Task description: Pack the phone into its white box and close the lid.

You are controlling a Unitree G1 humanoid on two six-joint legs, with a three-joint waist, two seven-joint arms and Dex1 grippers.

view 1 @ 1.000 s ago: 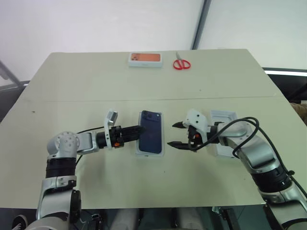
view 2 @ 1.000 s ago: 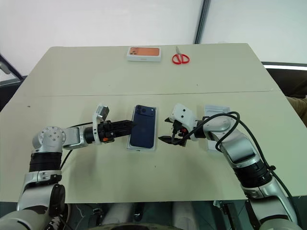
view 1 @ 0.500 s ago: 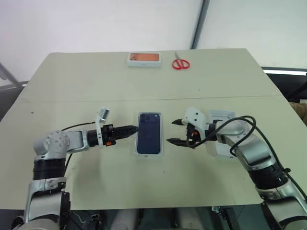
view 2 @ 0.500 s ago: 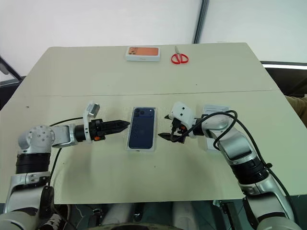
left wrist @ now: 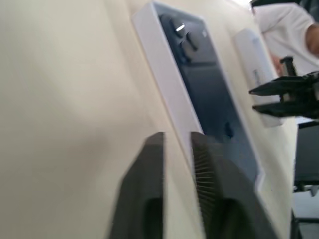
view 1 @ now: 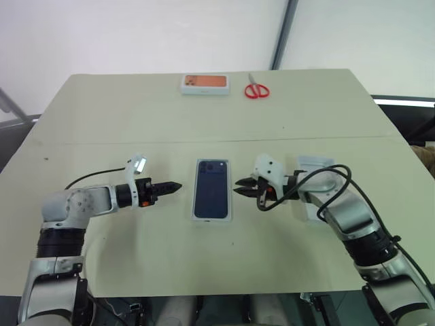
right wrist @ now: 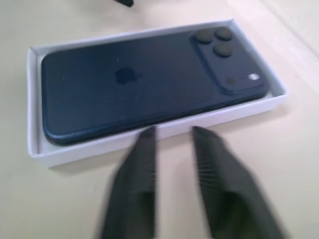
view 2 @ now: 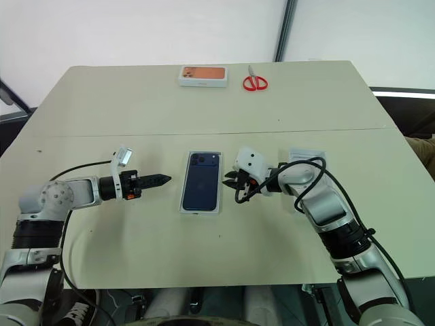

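Note:
The dark navy phone (view 1: 211,188) lies back up inside the shallow white box (view 1: 211,217) at the middle of the table, its camera bump at the far end. My left gripper (view 1: 175,185) is shut and empty, a short way left of the box, pointing at it. My right gripper (view 1: 238,189) is shut and empty, just off the box's right wall. In the right wrist view the phone (right wrist: 144,82) fills the tray just beyond my fingers (right wrist: 142,149). The white lid (view 1: 314,164) lies open side up to the right, partly hidden behind my right arm.
An orange-topped white box (view 1: 204,83) and red scissors (view 1: 257,90) lie at the table's far edge. A seam (view 1: 102,142) crosses the tan table between them and the phone.
Both grippers have gone from open to shut. My left gripper has pulled back to the left, away from the box's wall. The right hand has barely moved.

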